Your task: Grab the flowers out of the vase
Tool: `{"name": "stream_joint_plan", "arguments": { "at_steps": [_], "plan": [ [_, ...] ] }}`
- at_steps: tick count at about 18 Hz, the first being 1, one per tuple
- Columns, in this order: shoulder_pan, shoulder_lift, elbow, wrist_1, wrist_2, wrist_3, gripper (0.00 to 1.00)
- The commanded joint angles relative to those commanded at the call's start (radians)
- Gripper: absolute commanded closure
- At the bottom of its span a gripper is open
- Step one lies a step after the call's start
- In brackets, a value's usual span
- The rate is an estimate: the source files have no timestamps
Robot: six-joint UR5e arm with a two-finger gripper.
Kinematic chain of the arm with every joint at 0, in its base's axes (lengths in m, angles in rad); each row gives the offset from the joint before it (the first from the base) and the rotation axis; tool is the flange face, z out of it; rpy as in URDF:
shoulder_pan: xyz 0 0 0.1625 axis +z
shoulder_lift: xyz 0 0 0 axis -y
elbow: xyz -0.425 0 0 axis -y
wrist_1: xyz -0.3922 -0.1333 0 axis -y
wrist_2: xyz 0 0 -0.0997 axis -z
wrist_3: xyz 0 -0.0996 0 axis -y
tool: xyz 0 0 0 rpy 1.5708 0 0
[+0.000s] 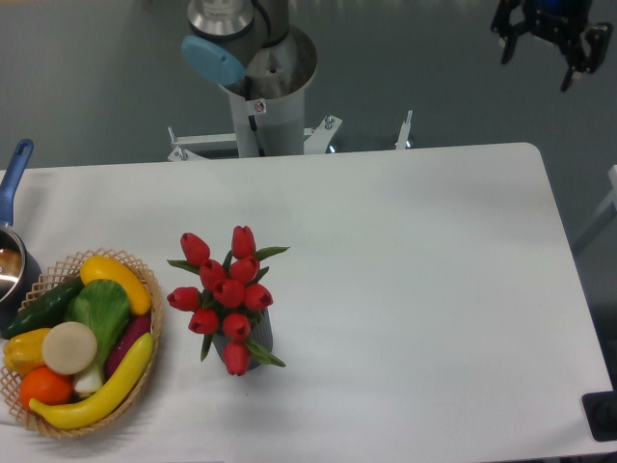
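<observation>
Claw (550, 43) sits wide and empty off the bench's far right corner; bring it over the flowers (225, 294) in the vase (248, 344) near the front left, pinch the stems low, lift straight up, clear of the basket (145, 381).

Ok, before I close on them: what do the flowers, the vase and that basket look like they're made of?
The flowers: likely artificial, plastic or fabric; the buds are uniformly red, smooth and identical. The vase: dark grey with a matte look, possibly plastic or ceramic; mostly hidden under the bunch, so uncertain. The basket: woven wicker or similar tan fibre, its open lattice rim visible.
</observation>
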Motion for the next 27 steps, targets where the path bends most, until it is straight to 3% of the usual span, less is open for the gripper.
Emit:
{"name": "stream_joint_plan", "arguments": {
  "at_steps": [10,17,27],
  "plan": [
    [0.002,-0.011,-0.024,0.011,-0.02,-0.06,0.0],
    [0.02,-0.005,-0.098,0.011,-0.253,-0.153,0.0],
    [0.015,-0.012,-0.21,0.012,-0.515,-0.155,0.0]
  ]
}}
